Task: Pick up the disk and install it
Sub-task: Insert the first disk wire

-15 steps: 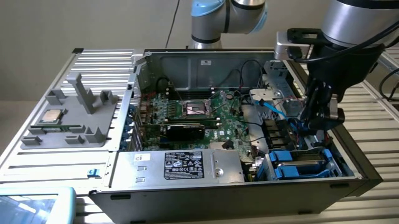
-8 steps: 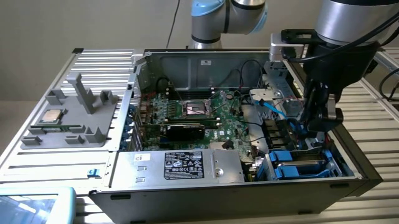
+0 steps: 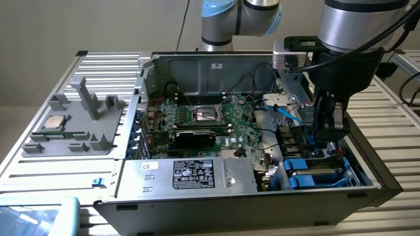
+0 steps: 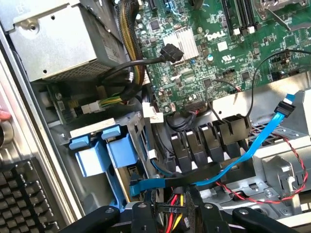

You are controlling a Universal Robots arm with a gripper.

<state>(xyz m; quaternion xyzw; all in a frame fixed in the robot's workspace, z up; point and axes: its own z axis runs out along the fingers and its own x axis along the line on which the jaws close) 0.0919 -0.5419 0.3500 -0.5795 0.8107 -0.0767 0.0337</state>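
open computer case [image 3: 229, 211], green motherboard [image 3: 244, 129], silver power supply [image 3: 147, 177] (black label), grey tray [image 3: 59, 146] beside

Checking in from the remote station: my arm [image 3: 223, 19] comes in at the top middle of the exterior view, blue-capped joint and all. The chunky silver wrist section [image 3: 351, 22] sits in the upper right corner and points pretty much straight down. Below it the black gripper [image 3: 328, 130] hangs right of center, about mid-height. Black cables [image 3: 400, 24] loop off the wrist toward the right edge.
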